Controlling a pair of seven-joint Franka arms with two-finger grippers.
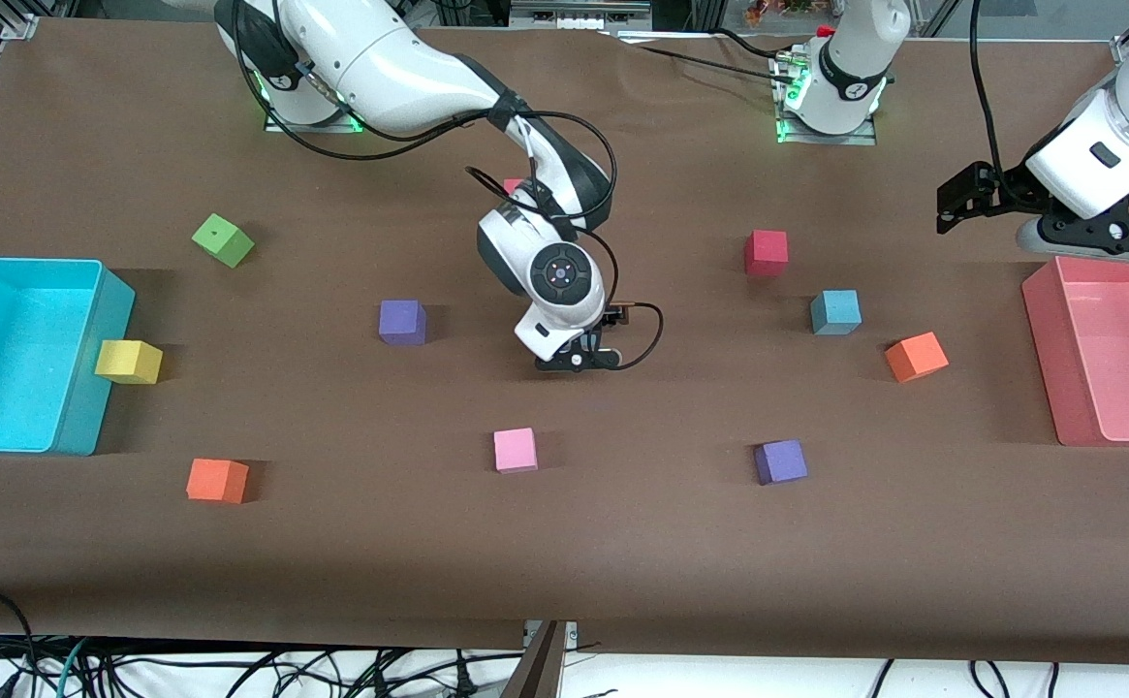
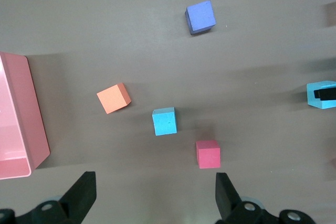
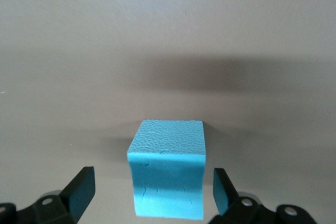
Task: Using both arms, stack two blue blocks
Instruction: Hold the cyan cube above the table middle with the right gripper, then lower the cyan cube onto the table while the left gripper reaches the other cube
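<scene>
One blue block (image 1: pixel 835 311) sits on the table toward the left arm's end, beside a red cube (image 1: pixel 767 252); the left wrist view shows this blue block (image 2: pixel 164 121) too. The other blue block (image 3: pixel 168 174) rests on the table mid-table, between the fingers of my right gripper (image 3: pixel 152 179), which is open with a gap on each side. From the front, the right gripper (image 1: pixel 579 361) hides it. It also shows in the left wrist view as a blue block (image 2: pixel 321 104) at the frame's edge. My left gripper (image 1: pixel 956 204) (image 2: pixel 155 182) hangs open and empty above the table by the pink bin (image 1: pixel 1044 339).
A cyan bin (image 1: pixel 89 417) stands at the right arm's end with a yellow cube (image 1: pixel 128 362) against it. Green (image 1: pixel 223 239), orange (image 1: pixel 217 480) (image 1: pixel 916 356), purple (image 1: pixel 402 322) (image 1: pixel 780 461) and pink (image 1: pixel 516 450) cubes lie scattered.
</scene>
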